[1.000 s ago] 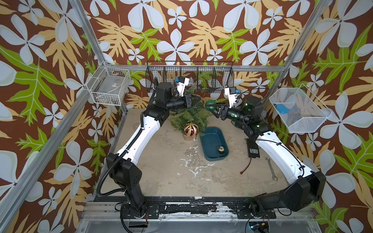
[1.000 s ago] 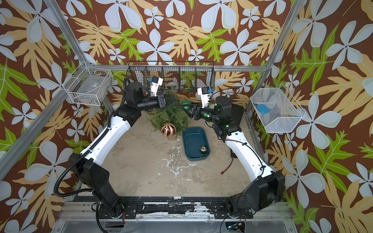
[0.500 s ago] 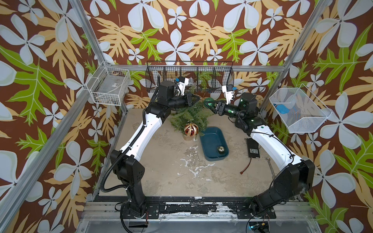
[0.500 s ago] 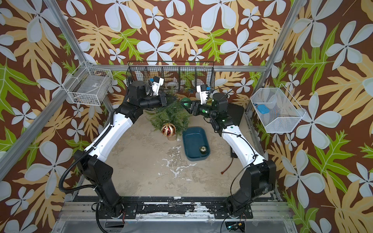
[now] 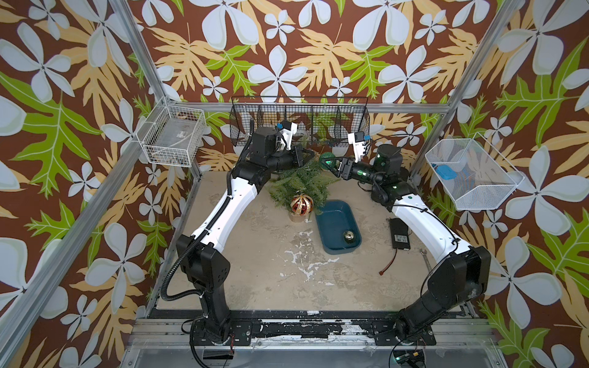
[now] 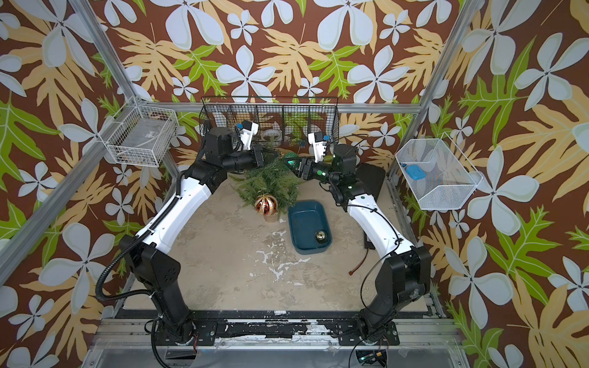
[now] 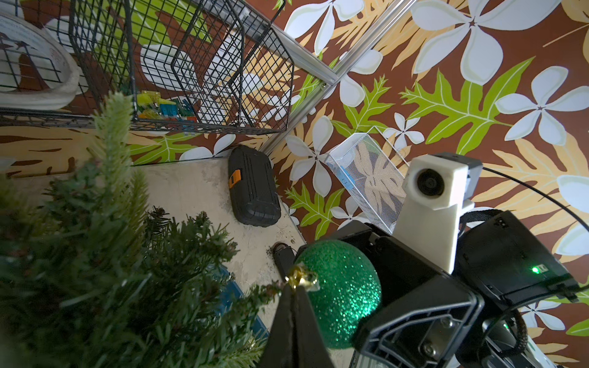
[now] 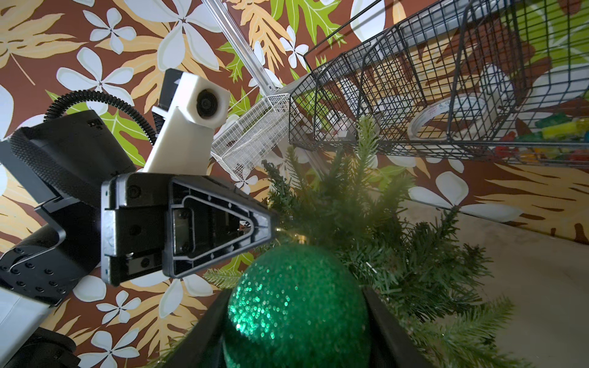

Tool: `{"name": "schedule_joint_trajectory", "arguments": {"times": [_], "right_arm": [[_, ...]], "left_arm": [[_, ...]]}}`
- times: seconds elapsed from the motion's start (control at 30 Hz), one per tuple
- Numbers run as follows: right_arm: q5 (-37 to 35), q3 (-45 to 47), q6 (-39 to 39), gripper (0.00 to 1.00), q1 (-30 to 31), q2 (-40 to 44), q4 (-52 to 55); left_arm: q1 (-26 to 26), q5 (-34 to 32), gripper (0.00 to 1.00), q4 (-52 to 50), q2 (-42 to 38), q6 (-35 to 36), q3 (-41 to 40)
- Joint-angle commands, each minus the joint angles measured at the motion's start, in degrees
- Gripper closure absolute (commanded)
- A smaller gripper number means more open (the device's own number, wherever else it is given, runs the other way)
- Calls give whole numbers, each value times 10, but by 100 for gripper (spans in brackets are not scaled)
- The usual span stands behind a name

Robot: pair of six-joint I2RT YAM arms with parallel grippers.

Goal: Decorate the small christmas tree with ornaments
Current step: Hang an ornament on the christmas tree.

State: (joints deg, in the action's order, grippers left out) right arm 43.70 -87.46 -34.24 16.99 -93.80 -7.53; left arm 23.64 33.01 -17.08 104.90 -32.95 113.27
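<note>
The small tree [image 5: 299,183] stands in a tan pot [image 5: 299,218] near the back of the surface [image 5: 255,255]. Both arms reach in to the top of the tree, one from each side.

The right end effector [image 5: 331,162] is closed around the green ball [image 8: 296,306]. Its two black fingers [image 8: 379,318] press on the sides of the ball. It holds the sparkly ball up in the air, just beside the top of the tree and touching the needles there.

The left end effector [image 7: 294,293] is closed, with its tips pressed together. The tips sit right at the little gold cap [image 7: 301,276] on the green ball. I cannot tell if they pinch the loop.

The striped ball [image 5: 301,204], red, gold and white, hangs low on the front of the tree, just above the pot.

A blue tray [image 5: 334,220] lies on the surface just beside the tree, on the right arm's side. The gold ball [image 5: 349,236] sits in the tray, at the end far from the tree.
</note>
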Motion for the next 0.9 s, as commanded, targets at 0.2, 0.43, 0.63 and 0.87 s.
{"name": "schedule_joint_trajectory", "arguments": {"times": [0.2, 0.43, 0.63, 0.87], "right_arm": [[9, -7, -3, 45, 0, -12, -18], [14, -16, -8, 45, 0, -20, -16], [16, -23, -13, 46, 0, -27, -15], [13, -18, -12, 46, -1, -30, -8]], "left_arm": [[-4, -24, 100, -2, 3, -10, 3], [-7, -31, 100, -1, 3, -18, 4], [-9, -34, 100, 1, 6, -26, 3], [-8, -28, 100, -10, 9, -24, 0]]}}
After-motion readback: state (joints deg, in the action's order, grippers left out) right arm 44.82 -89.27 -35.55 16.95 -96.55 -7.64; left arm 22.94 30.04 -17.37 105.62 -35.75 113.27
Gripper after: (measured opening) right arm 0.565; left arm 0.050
